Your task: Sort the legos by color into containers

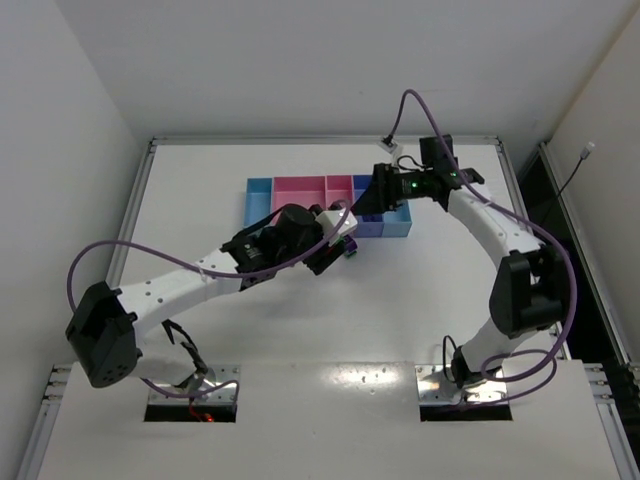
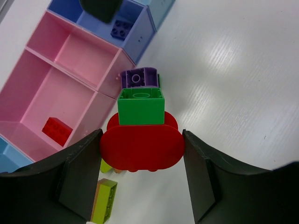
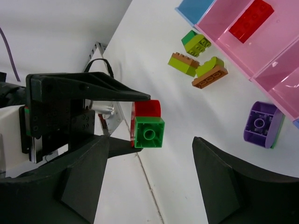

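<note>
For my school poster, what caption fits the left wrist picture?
Left gripper holds a red lego topped by a green brick, near the pink tray.

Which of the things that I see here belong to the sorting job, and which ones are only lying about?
Of the job: red-and-green stack in the left gripper; purple brick; red brick in the pink tray; yellow-green brick; dark blue brick in the periwinkle tray.
Only lying about: nothing on the table.

The red brick is hiding the base of the green brick, and the left finger is covering part of the yellow-green brick. The frame edge is cutting off the light blue tray.
</note>
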Controlling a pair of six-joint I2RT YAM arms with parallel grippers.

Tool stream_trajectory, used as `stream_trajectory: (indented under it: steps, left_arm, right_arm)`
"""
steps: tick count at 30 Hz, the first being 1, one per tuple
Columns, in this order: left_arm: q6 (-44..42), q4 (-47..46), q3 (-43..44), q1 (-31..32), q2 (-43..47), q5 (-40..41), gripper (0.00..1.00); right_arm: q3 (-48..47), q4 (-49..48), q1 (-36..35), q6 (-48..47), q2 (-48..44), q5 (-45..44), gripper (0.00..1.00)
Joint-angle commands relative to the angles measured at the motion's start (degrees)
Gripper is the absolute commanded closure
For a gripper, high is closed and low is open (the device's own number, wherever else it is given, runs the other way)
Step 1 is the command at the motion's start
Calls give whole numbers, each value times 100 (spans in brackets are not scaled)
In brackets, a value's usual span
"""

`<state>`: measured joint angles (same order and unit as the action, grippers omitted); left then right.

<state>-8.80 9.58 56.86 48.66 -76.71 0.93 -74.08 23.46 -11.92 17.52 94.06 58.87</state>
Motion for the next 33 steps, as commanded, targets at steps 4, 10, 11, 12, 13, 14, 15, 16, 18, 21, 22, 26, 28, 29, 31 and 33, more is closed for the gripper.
stream_trajectory:
  steps: [4, 10, 11, 12, 13, 14, 15, 16, 18, 21, 22, 26, 28, 29, 31, 33]
  left_arm:
    - [-183, -422, 405, 64, -90, 118, 100]
    - [-184, -475, 624, -41, -257, 65, 100]
    - [-184, -475, 624, -102, -318, 65, 100]
    - [-184, -475, 624, -103, -319, 65, 100]
    - [-184, -475, 685, -103, -319, 65, 100]
    - [-184, -475, 686, -155, -319, 65, 100]
    - [-184, -527, 686, -156, -371, 13, 100]
    - [-184, -528, 686, -156, -371, 13, 100]
    - [-184, -528, 739, -156, -371, 13, 100]
    - [-184, -528, 739, -208, -424, 13, 100]
    - [-184, -580, 739, -208, -424, 13, 100]
    - [-184, -633, 739, -261, -424, 13, 100]
    - [-184, -633, 739, -261, -424, 13, 100]
    - [-184, -633, 739, -261, -424, 13, 100]
    - [-184, -633, 739, -314, -424, 13, 100]
    - [-79, -633, 669, -314, -424, 65, 100]
  right_arm:
    - [-36, 9, -240, -223, 60, 10, 26]
    - [78, 71, -486, -284, 60, 10, 26]
    - [78, 71, -486, -336, 60, 10, 26]
    - [131, 71, -486, -337, 60, 10, 26]
    - [131, 71, -486, -337, 60, 10, 26]
    - [131, 71, -547, -337, 60, 10, 26]
    - [131, 18, -548, -337, 60, 10, 26]
    - [131, 18, -548, -337, 60, 10, 26]
    - [183, 18, -601, -337, 112, 10, 29]
    - [184, 18, -601, -337, 112, 10, 45]
    - [184, 18, -601, -337, 112, 63, 50]
    - [236, -35, -601, -337, 112, 194, 84]
    - [237, -88, -601, -337, 112, 264, 96]
    - [237, -148, -601, -337, 112, 370, 99]
    - [237, -149, -601, -285, 112, 423, 100]
    - [237, -289, -548, -284, 112, 485, 100]
